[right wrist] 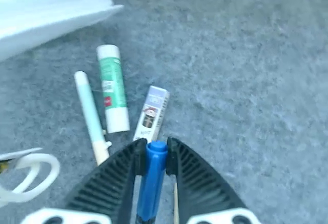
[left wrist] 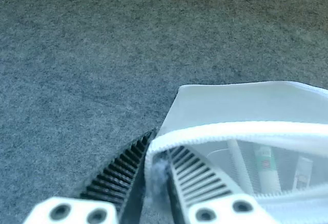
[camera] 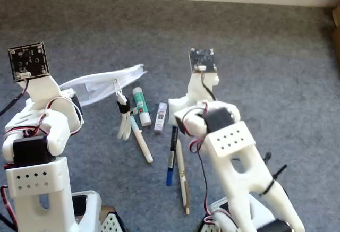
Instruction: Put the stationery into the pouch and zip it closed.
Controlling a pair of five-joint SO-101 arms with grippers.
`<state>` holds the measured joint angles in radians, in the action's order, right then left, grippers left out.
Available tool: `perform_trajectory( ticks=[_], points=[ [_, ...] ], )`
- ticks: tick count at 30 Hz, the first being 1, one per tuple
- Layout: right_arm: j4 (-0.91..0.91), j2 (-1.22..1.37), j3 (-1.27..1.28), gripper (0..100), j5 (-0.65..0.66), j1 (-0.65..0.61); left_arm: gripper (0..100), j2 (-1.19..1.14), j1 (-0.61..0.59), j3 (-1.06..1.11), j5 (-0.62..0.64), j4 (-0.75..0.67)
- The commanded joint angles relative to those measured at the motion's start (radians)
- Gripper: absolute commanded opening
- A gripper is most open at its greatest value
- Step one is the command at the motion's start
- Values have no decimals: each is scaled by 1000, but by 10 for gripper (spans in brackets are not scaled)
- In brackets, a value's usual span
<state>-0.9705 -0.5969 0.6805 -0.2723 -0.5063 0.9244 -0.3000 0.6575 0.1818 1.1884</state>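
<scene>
- The left gripper is seen clamped on one corner of the white pouch, with the hemmed edge pinched between its ribbed jaws. In the high view its fingers are hidden behind the left arm's own body.
- The pouch is held at the end nearest the left arm, and the rest stretches toward the middle of the grey carpeted surface. Pale, blurred shapes of stationery are made out through its mesh side in the left wrist view.
- The right gripper is closed around one end of the blue pen, whose barrel is cut off by the picture's edge. From above, the top of the blue pen is covered by the right arm. Whether the pen is lifted or resting cannot be told.
- The glue stick, the white pen and a small labelled stick are laid side by side on the surface, between the pouch and the right gripper.
- A cream pen is laid just beside the blue pen.
- A white loop with a black clip is seen beside the white pen's upper end. It is fastened to the pouch's zip pull.
</scene>
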Motion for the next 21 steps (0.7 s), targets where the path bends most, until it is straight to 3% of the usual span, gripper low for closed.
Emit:
perform_trajectory(
  ticks=[1, 21],
  points=[
    [59, -117, 27, 5, 18, -24, 8, -18, -18, 12, 11, -6],
    [82, -450, 102, 5, 21, -24, 8, -18, -16, 13, 11, -5]
  ],
)
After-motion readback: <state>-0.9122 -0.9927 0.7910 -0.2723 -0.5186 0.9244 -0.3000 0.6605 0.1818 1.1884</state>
